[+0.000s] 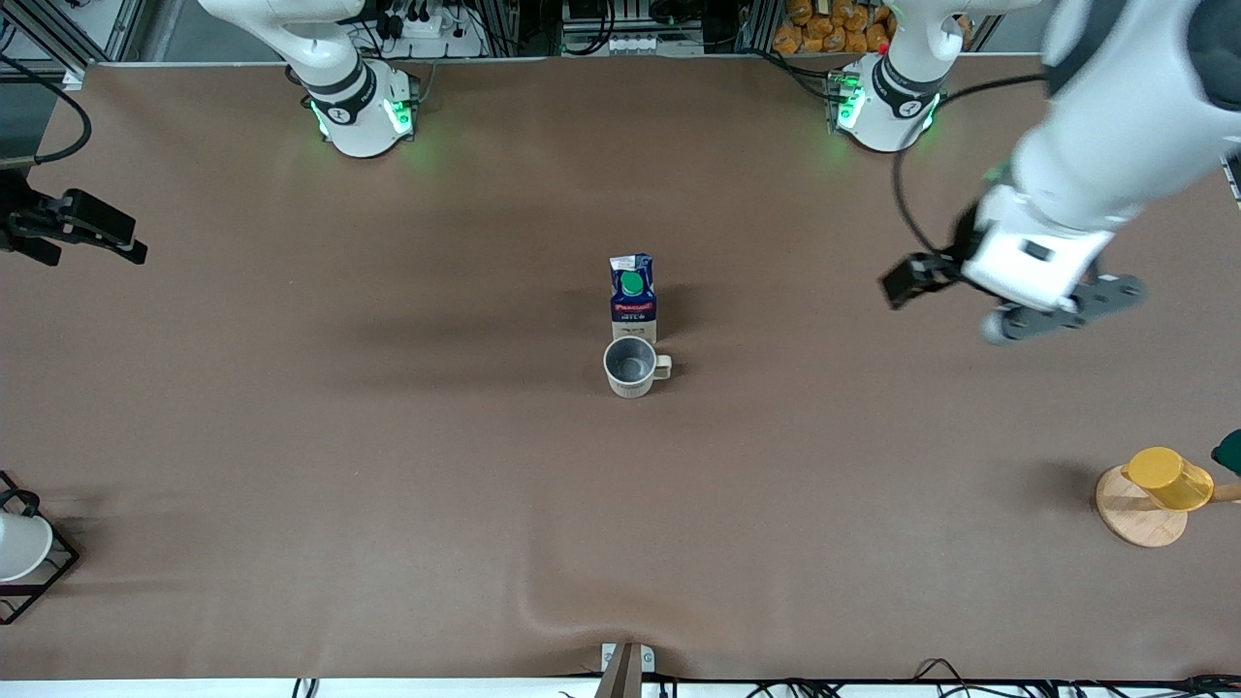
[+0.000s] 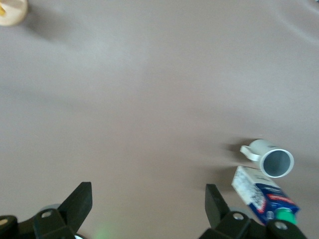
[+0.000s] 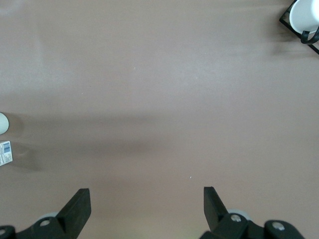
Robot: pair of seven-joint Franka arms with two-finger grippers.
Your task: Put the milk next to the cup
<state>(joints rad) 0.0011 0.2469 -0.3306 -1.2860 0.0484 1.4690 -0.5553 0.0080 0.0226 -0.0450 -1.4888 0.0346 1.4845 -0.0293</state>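
We see the milk (image 1: 633, 295) upright, touching the cup (image 1: 632, 366) at its 12 o'clock; placement looks done. Left gripper (image 2: 148, 211) and right gripper (image 3: 147, 211) both hover spread and empty over bare table; next we'd just park.

Evenly and softly lit from overhead, with no glare on the brown table (image 1: 388, 485). Faint, broad arm shadows across the cloth beside the milk (image 1: 633, 296), toward the right arm's end; a short soft shadow beside the carton toward the left arm's end. Green glow around both arm bases. Front view sharp except for the blurred left arm. Left wrist view smeared, the milk (image 2: 264, 196) and cup (image 2: 271, 160) soft-edged. Right wrist view clearer, with a long dim shadow band
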